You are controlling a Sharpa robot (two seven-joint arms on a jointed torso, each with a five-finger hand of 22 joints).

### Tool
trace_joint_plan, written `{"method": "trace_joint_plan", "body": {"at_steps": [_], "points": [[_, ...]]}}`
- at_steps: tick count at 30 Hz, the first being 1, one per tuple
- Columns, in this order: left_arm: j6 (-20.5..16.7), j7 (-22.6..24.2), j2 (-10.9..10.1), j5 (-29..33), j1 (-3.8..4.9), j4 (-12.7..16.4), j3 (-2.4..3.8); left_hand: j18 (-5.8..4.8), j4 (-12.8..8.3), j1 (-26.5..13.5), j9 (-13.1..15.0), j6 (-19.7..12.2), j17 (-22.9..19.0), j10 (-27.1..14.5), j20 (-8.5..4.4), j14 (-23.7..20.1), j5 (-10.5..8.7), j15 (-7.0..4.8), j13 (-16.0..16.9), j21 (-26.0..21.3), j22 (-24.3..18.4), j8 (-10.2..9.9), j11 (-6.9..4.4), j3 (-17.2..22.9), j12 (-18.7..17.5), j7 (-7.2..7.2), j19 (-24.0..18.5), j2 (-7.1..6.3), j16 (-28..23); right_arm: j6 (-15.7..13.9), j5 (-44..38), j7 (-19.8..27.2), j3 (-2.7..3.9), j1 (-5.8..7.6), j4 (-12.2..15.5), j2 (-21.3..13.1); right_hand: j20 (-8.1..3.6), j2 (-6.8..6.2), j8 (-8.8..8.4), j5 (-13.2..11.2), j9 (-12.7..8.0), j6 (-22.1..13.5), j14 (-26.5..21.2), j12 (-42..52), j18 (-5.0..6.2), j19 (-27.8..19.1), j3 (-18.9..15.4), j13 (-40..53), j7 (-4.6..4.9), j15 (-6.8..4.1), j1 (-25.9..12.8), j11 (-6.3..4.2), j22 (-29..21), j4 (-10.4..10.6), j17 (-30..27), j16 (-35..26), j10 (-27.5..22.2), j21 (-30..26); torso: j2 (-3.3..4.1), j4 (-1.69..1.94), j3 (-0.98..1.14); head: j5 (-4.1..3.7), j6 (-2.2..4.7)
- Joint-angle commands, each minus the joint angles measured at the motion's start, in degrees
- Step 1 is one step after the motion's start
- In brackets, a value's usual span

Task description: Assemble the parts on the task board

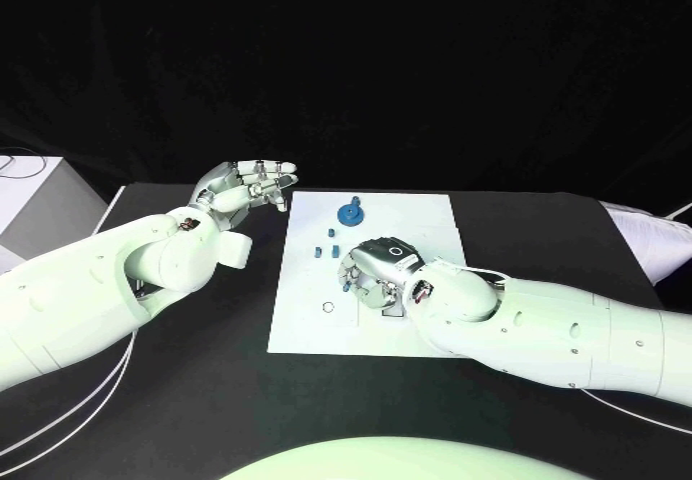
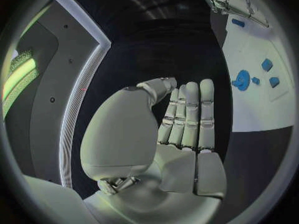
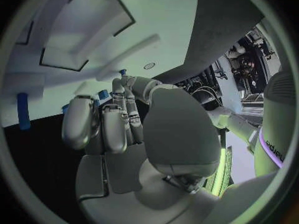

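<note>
The white task board [image 1: 411,215] lies in the middle of the black table. A round blue part [image 1: 351,212] sits near its far edge, with small blue parts [image 1: 325,251] below it. My right hand [image 1: 378,270] hovers low over the board's middle, knuckles up, fingers curled down. In the right wrist view its fingertips [image 3: 118,87] sit beside small blue parts [image 3: 102,93]; whether they grip one is unclear. A blue peg [image 3: 23,110] stands apart from them. My left hand [image 1: 253,185] is raised off the board's far left corner, fingers straight, holding nothing [image 2: 187,119].
A pale box [image 1: 36,200] stands at the table's left edge. White cables [image 1: 87,400] trail over the table's near left. The board [image 3: 156,15] has rectangular outlines [image 3: 87,25]. A small circle is drawn on the board's near left.
</note>
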Motion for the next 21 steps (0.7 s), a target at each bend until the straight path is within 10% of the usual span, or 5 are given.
{"method": "trace_joint_plan", "body": {"at_steps": [1, 21], "points": [[0.2, 0.1, 0.0, 0.3, 0.01, 0.1, 0.05, 0.45, 0.0, 0.4, -0.1, 0.2, -0.1, -0.5, -0.11, -0.3, 0.09, 0.12, -0.1, -0.3, -0.1, 0.3, 0.06, -0.4, 0.2, 0.16, 0.2, 0.2, -0.3, 0.9, -0.9, 0.0, -0.02, -0.09, 0.1, 0.1, -0.45, 0.34, 0.19, 0.3, 0.1, 0.3, 3.4, 0.3, -1.05, 1.1, 0.0, 0.1, 0.0, -0.35, -0.3, -1.37, 0.1, -0.3, 0.0, 0.0, 1.7, 0.1, -0.01, 0.02, 0.0, 0.09, -0.09], [0.4, -0.2, 0.0, 0.3, 0.01, 0.2, 0.05, 0.45, 0.0, 0.4, -0.1, 0.2, -0.1, -0.6, -0.1, -0.3, 0.09, 0.13, -0.1, -0.4, -0.1, 0.3, 0.08, -0.4, 0.2, 0.17, 0.2, 0.2, -0.3, 3.7, -1.3, -0.3, -0.13, -0.18, -1.5, 1.3, -0.44, 0.3, 0.12, 0.2, 0.1, 0.1, 3.4, 0.0, -1.07, 1.1, 0.0, 0.1, 0.1, -0.29, -0.6, -1.27, 0.2, -0.4, -0.1, 0.1, 1.5, 0.1, 0.0, 0.02, -0.02, 0.35, -0.31]]}}
